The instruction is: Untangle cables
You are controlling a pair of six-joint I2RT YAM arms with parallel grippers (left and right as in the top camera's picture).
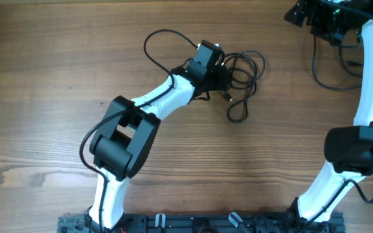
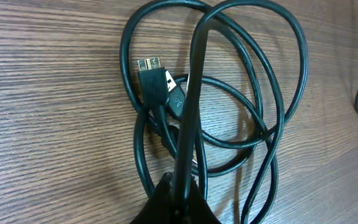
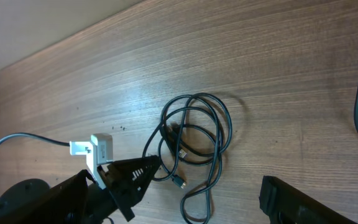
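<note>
1. While the left claw (image 2: 179, 198) is down on the near-left side of the bundle, its jaws look pinched together on one strand, which rises taut from the heap into the fingers in the left wrist view.
2. Just left of that arm, a thin camera wire (image 1: 164, 40) loops over the surface (image 1: 44, 77). It belongs to the robot, not the job.
3. Most of the cables (image 1: 243, 81) lie toward the far edge of the surface, a little right of its middle, as one heap of overlapping loops.
4. A USB plug (image 2: 156, 74) sits inside the loops, lying on other strands. A second plug end (image 3: 178, 182) pokes out on the near side of the heap.
5. The right claw (image 1: 306, 14) hangs up at the far right corner, well apart from the heap. In its own wrist view the fingers are spread wide with nothing between them.
6. Progress, as I judge it, is partway. One strand is gripped and one cord lies free at the far right, but the heap's loops cross at several places.
7. Left to do: tell which loop belongs to which plug, draw one cord out while the other is held, and lay the two apart.
</note>
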